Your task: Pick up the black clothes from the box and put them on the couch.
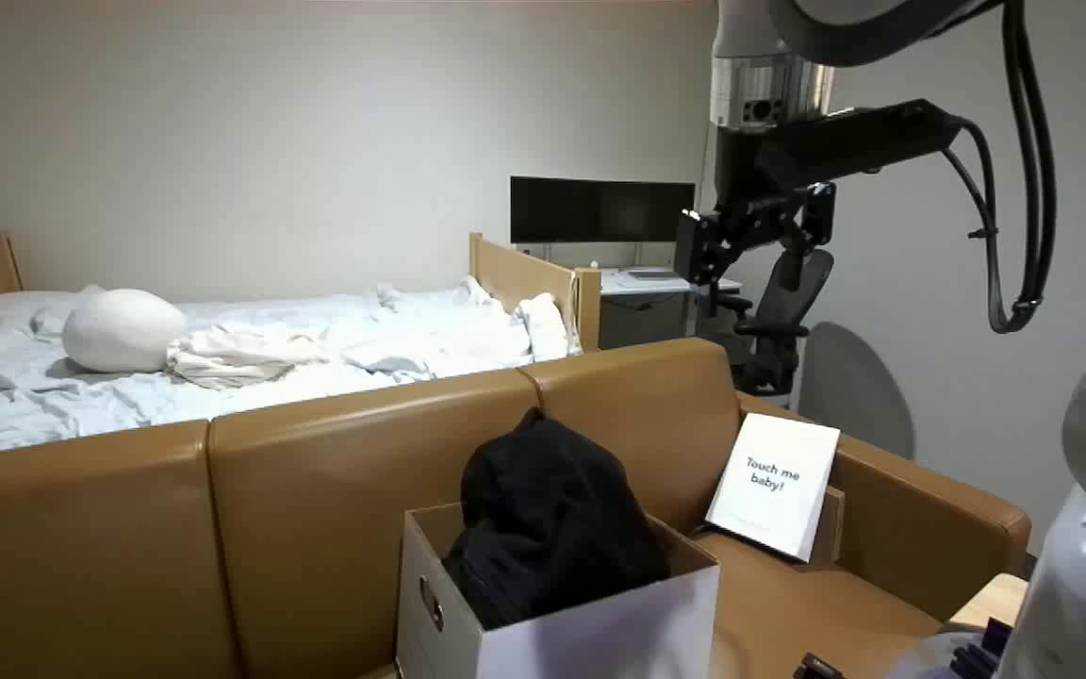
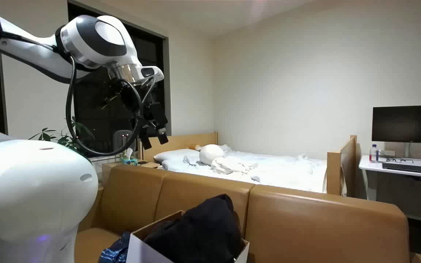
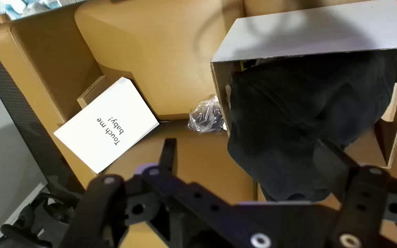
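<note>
A heap of black clothes (image 1: 552, 519) fills the white box (image 1: 600, 637) and rises above its rim. In the wrist view the black clothes (image 3: 281, 117) bulge over one edge of the box (image 3: 308, 32). The box sits on the tan-brown couch (image 1: 345, 462), close against the back cushions. My gripper (image 2: 154, 141) hangs in the air well above the couch, apart from the clothes. In the wrist view the gripper (image 3: 244, 141) has its fingers spread wide, with a gap between them and nothing held. What lies under the top garment is hidden.
A white printed card (image 3: 107, 124) leans near the couch's armrest. Crumpled clear plastic (image 3: 206, 115) lies between card and box. Dark blue patterned fabric (image 2: 115, 252) shows beside the box. Behind the couch are a bed (image 1: 392, 330) and a desk with a monitor (image 2: 409, 124).
</note>
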### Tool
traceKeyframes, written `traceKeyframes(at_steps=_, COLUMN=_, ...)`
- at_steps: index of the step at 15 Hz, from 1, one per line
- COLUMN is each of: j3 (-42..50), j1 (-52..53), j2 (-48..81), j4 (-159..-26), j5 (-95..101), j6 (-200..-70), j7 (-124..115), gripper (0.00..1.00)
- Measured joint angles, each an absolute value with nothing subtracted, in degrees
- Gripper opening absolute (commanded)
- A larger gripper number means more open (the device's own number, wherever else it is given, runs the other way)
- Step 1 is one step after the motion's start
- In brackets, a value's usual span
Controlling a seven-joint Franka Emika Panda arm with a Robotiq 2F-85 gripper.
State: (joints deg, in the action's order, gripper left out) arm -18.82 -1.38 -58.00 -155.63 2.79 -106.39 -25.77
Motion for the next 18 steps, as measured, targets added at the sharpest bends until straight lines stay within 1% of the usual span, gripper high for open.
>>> traceKeyframes(at_steps=14, j3=-18.8, j1=-1.4, j2=-58.0, j4=-155.5, j5=2.8, j6=-106.4, j7=-25.8, gripper=1.0)
traceKeyframes(at_steps=18, j3=-18.6, j1=-1.4, j2=-56.0, j4=-153.1, j5=5.2, j6=-108.1, j7=-24.8, gripper=1.0)
